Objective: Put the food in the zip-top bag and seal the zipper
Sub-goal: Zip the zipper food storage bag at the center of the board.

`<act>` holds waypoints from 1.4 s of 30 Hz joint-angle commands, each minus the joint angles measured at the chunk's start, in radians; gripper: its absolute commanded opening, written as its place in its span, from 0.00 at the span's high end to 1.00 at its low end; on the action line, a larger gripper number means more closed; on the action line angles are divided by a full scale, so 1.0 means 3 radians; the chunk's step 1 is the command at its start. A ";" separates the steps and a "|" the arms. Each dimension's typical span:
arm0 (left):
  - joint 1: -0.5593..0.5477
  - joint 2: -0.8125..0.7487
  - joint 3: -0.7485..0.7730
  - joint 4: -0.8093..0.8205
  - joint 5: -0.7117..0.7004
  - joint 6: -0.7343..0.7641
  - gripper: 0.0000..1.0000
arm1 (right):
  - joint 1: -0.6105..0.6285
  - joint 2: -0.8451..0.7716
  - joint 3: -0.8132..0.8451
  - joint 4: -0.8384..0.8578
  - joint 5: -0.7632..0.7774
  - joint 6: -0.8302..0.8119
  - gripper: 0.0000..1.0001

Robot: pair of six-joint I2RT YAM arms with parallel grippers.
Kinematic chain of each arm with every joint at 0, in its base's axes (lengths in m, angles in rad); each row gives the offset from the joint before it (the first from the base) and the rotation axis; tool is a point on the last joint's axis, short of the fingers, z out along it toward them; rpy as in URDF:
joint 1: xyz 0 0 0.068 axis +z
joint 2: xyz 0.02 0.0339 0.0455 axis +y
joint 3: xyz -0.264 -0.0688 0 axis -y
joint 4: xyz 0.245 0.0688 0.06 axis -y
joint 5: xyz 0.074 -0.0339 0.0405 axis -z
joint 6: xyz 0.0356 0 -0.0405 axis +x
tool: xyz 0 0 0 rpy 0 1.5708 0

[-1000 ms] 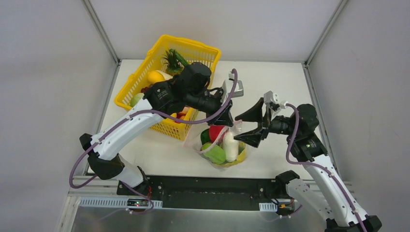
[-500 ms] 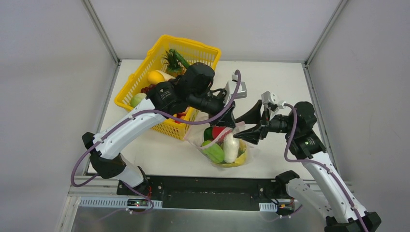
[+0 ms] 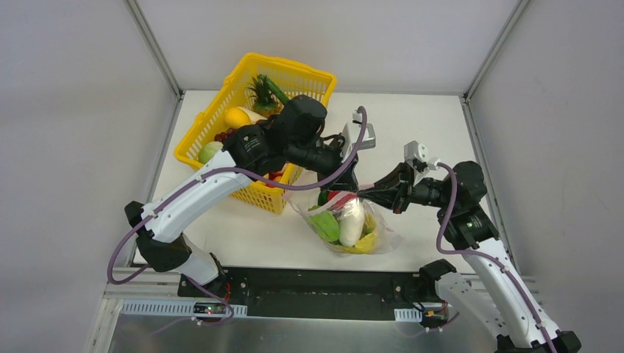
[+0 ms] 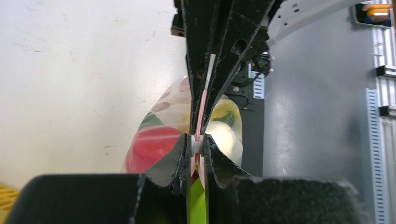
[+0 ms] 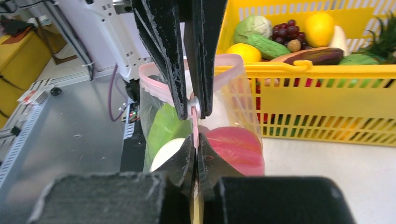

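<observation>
Top external view: left fingers [image 3: 350,182] and right fingers [image 3: 372,195] meet tip to tip, both clamped on the zipper [image 4: 201,114] of the zip-top bag [image 3: 379,235].
The bag stands on the table [image 3: 243,228] just beside the yellow basket [image 3: 261,193]; bulging food [image 3: 352,220] could hold the seal open, or the strip could slip free.

No writing, label, brand, number or sign is legible in any view

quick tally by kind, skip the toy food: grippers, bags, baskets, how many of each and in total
black two-finger grippers: 2 (left gripper, right gripper)
clear plastic zip-top bag: 1
yellow mesh plastic basket: 1
total: 4
</observation>
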 commanded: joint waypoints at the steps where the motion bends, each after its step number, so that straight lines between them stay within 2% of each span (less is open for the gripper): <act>1: -0.0038 -0.0260 -0.0101 -0.0130 -0.0392 0.0189 1.00 | -0.0011 -0.0194 -0.0062 0.0220 0.0453 -0.0011 1.00; 5: 0.0007 -0.0513 -0.0436 -0.0154 -0.0696 0.0245 1.00 | -0.0010 -0.0265 -0.0093 0.0256 0.0532 0.0041 1.00; 11: 0.0205 -0.0885 -0.0871 -0.0067 -0.0743 0.0176 1.00 | -0.0011 -0.0316 -0.0125 0.0299 0.0698 0.0080 1.00; 21: 0.0333 -0.1188 -0.1052 -0.0028 -0.0716 0.0129 1.00 | -0.0010 -0.0369 -0.0132 0.0388 0.0956 0.0138 1.00; 24: 0.0329 -0.1193 -0.1009 0.0148 -0.0563 0.0006 1.00 | -0.0011 -0.0351 -0.0125 0.0390 0.0946 0.0159 0.88; 26: 0.0331 -0.1136 -0.0937 0.0222 -0.0470 -0.0059 1.00 | -0.0011 -0.0297 -0.0072 0.0349 0.0878 0.0165 0.49; 27: 0.0330 -0.1073 -0.0889 0.0208 -0.0435 -0.0068 1.00 | -0.0011 -0.0273 -0.0043 0.0337 0.0811 0.0166 0.42; 32: 0.0330 -0.0822 -0.0665 0.0070 -0.0299 -0.0015 1.00 | -0.0012 -0.0074 0.0221 -0.0022 0.0337 -0.0134 0.19; 34: 0.0327 -0.0743 -0.0573 0.0052 -0.0196 0.0001 1.00 | -0.0011 0.0038 0.0348 -0.0289 0.0166 -0.0361 0.14; 38: 0.0323 -0.0630 -0.0479 0.0051 -0.0068 0.0003 1.00 | -0.0003 0.0357 0.0658 -0.0736 -0.0070 -0.0717 0.11; 42: 0.0313 -0.0541 -0.0431 0.0092 -0.0002 -0.0047 1.00 | 0.0039 0.0604 0.0811 -0.0724 -0.0258 -0.0763 0.13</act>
